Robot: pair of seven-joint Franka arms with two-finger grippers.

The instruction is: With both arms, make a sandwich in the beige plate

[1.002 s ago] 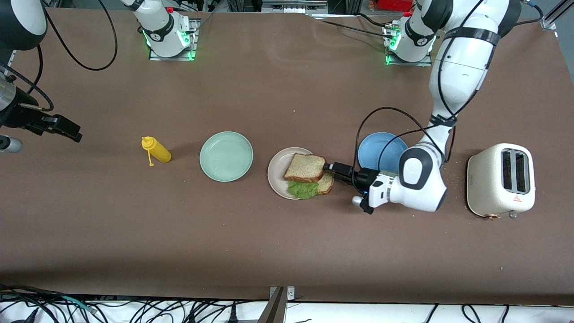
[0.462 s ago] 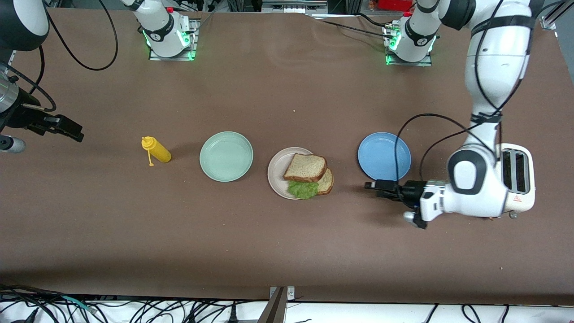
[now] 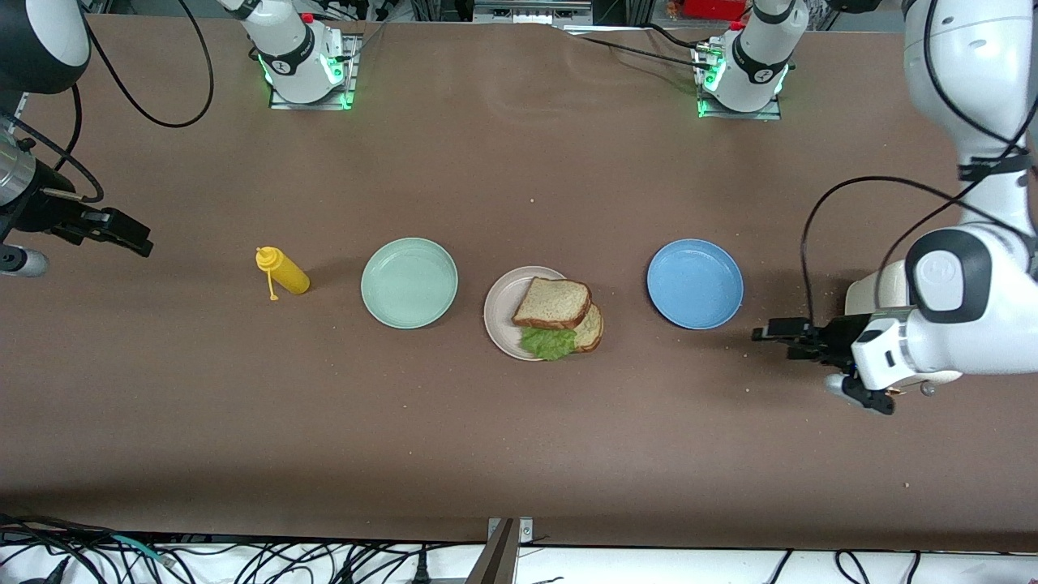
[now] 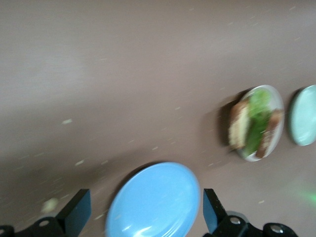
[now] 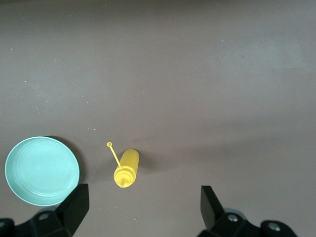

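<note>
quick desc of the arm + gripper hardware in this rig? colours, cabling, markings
Two white arms with dark grey joint sections and loose black cables looped along them. Bases on metal mounting plates glow green, each with a small red button. The left gripper and right gripper are black, two flat fingers each, with a small cylindrical wrist camera alongside.
</note>
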